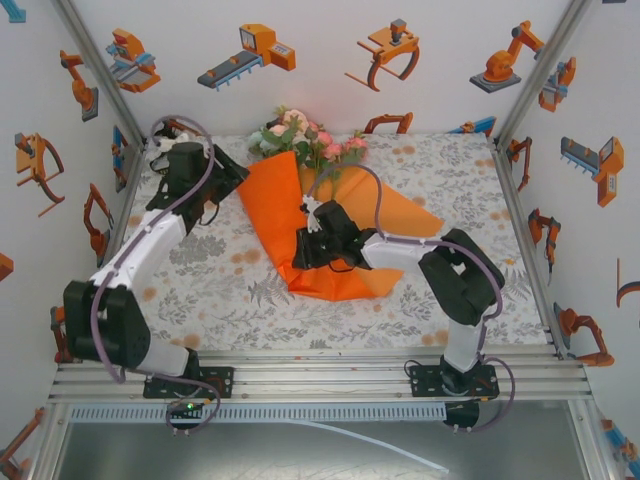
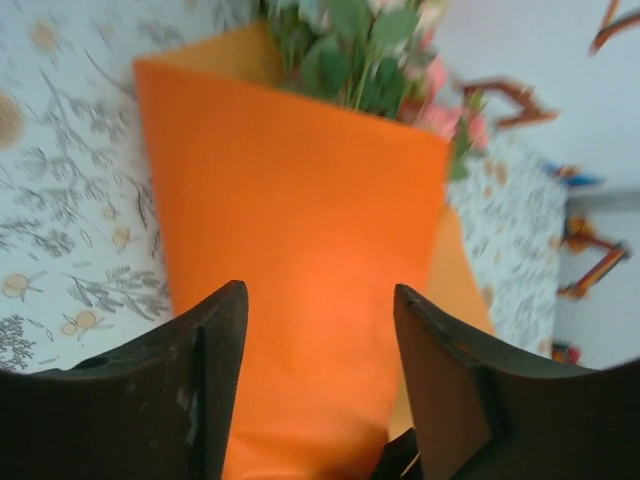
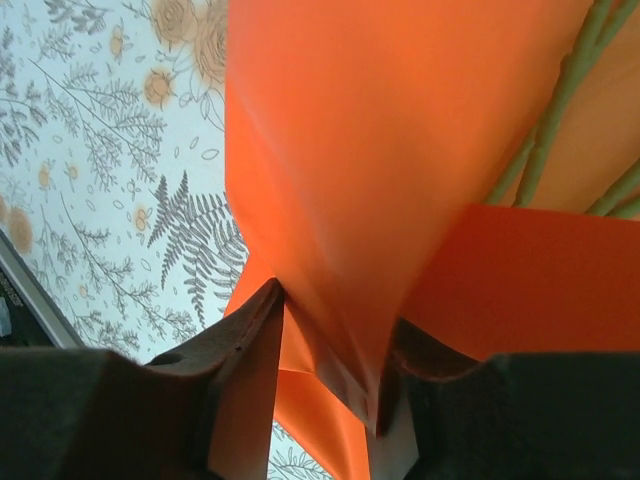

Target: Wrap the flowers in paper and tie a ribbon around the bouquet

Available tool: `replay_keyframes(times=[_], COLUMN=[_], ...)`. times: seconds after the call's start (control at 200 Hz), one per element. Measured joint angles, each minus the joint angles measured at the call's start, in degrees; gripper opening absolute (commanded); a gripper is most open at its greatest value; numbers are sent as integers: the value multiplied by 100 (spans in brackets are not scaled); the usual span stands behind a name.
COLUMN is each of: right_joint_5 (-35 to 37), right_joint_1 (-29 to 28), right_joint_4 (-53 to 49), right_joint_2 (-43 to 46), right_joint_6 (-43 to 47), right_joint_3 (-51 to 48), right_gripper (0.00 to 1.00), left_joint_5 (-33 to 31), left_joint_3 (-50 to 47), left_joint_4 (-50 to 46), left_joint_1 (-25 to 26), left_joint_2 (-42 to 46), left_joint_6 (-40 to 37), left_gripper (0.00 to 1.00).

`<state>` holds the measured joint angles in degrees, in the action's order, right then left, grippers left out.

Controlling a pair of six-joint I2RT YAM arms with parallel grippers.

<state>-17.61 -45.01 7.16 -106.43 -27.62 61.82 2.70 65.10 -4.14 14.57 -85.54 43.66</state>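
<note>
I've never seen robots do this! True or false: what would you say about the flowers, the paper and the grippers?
1. The flowers lie on orange paper. True.
2. The blooms point toward the arms' bases. False: they point to the far side of the table.
3. A fold of paper sits between the right gripper's fingers. True.
4. The left gripper is shut tight. False: its jaws stand apart.

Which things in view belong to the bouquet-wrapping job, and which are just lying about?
Belong to the job: flowers; orange paper, folded partly over the stems.

Just there: floral tablecloth; robot stickers on the walls.
</note>
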Motion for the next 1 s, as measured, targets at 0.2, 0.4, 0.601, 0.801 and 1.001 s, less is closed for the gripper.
replay_keyframes(times=[0.2,0.4,0.601,0.801,1.001], right_joint_5=[-402,-796,-697,-494,-227], right_joint_1=[0,-76,-463,-708,-761], right_joint_4=[319,994,1191,1010,496], right_joint_2=[0,0,0,-28,-157], right_joint_6=[-238,-684,-782,-728,-428], right_joint_3=[-122,-503,-564,-511,-319], right_gripper=[50,67,70,53,58], left_joint_5=[960,723,48,-431,-487], left_joint_3=[81,81,81,81,164], left_joint_4=[74,-61,-243,-472,-514], left_joint_1=[330,428,256,72,-70], left_joint_2=[-1397,-1784,-1810,-2055,-2229], left_joint_6=[-83,-96,0,240,389], left_gripper=[38,33,31,31,30])
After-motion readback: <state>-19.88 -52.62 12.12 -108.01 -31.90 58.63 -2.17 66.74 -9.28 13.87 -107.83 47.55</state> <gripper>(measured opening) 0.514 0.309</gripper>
